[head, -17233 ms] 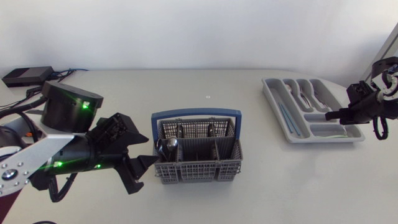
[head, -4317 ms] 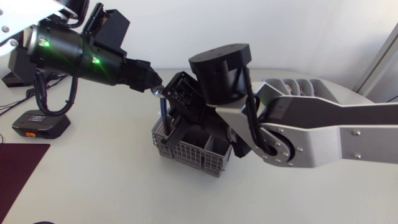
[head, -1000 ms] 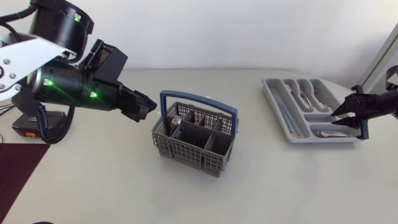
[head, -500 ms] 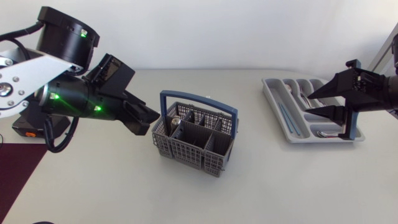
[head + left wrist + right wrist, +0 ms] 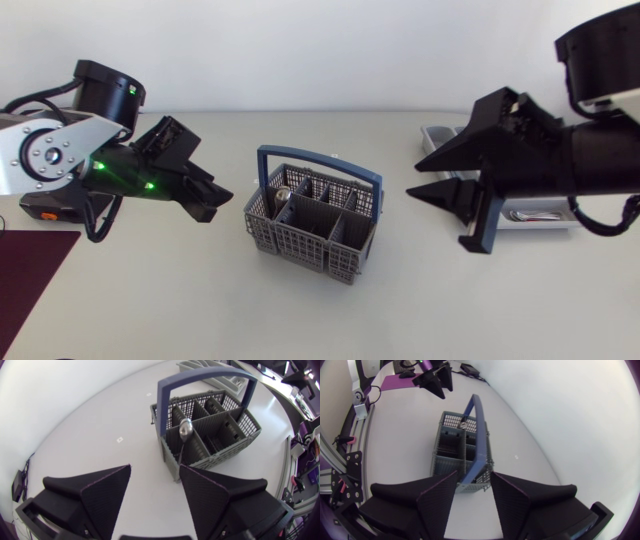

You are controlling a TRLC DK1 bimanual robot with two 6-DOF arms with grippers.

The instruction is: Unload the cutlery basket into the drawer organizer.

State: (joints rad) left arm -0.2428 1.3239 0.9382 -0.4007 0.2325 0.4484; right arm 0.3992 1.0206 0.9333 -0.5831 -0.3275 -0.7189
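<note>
The cutlery basket [image 5: 310,250] stands mid-table with one spoon [image 5: 185,430] upright in the corner compartment nearest the left gripper [image 5: 214,204], whose jaws gape wide and empty, aimed at it, likely to pluck it out. The right gripper [image 5: 420,178], likewise wide open and holding nothing, hovers between the basket and the drawer organizer [image 5: 550,224] by the table's right edge, probably placed to take the spoon over

Matt grey plastic basket [image 5: 300,250] holds a glossy metal utensil [image 5: 283,196].

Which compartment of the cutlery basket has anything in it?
The corner compartment nearest the left gripper: a spoon stands in it, bowl up. The cutlery basket's other compartments show nothing inside.
</note>
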